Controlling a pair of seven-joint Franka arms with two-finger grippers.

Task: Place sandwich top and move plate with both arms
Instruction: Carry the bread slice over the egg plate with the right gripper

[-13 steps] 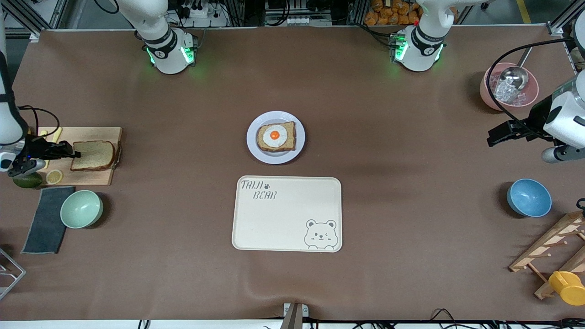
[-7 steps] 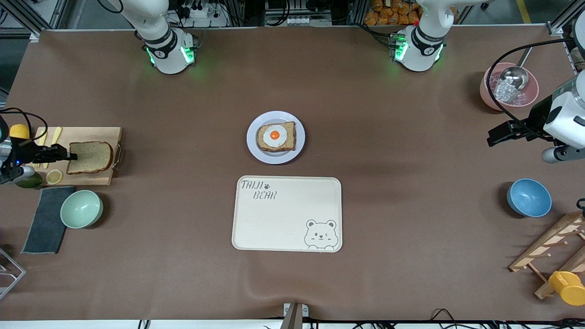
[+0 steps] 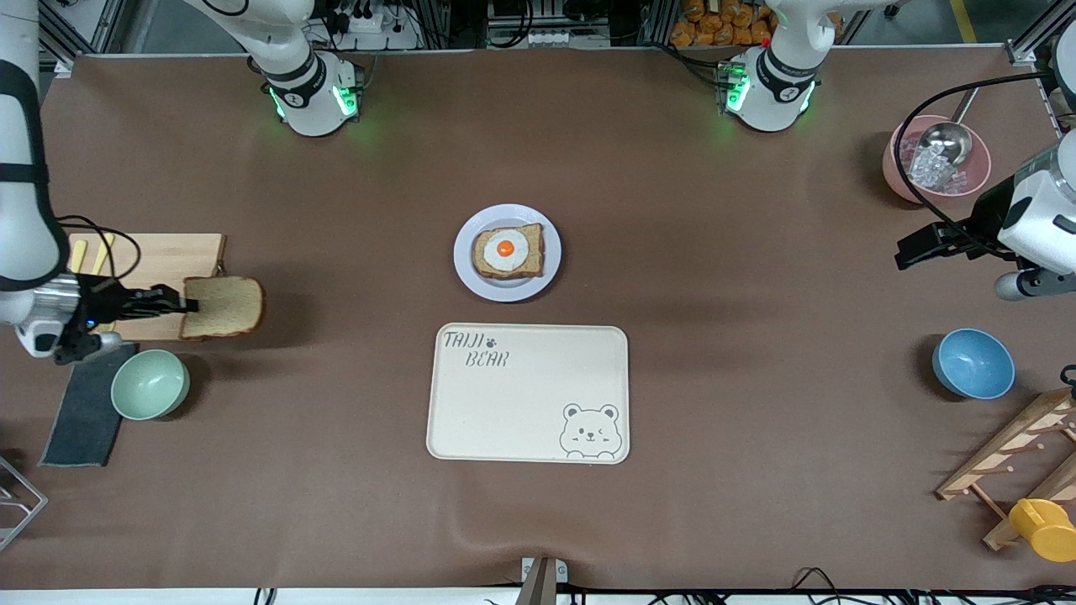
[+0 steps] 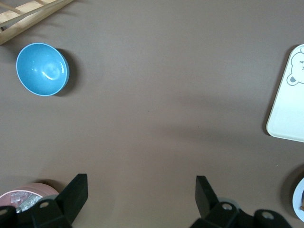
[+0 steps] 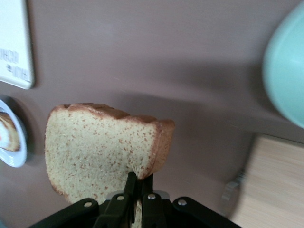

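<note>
Two white robot arms stood at a brown worktop [image 3: 714,470]. The right gripper [image 3: 172,301] was clamped shut on one edge of the sandwich top [image 3: 225,307], a plain brown bread slice, holding it in the air over the end of a wooden cutting board [image 3: 168,260] at the right arm's end of the worktop. The left gripper [image 4: 140,187] hung with its fingers [image 4: 76,190] spread wide and holding nothing, over bare worktop at the left arm's end; that arm waited.

At the middle of the worktop sat the plate [image 3: 467,260], small, round and pale, carrying a bread slice with a fried egg [image 3: 506,249] on it. Just nearer the front camera lay a cream tray [image 3: 504,412] printed with a bear. A pale green bowl [image 3: 150,384] stood beside a dark cloth [image 3: 80,420], nearer the camera than the board. At the left arm's end were a blue bowl [image 3: 973,363] and a pink bowl [image 3: 901,168] holding ice and a metal scoop [image 3: 946,141].
</note>
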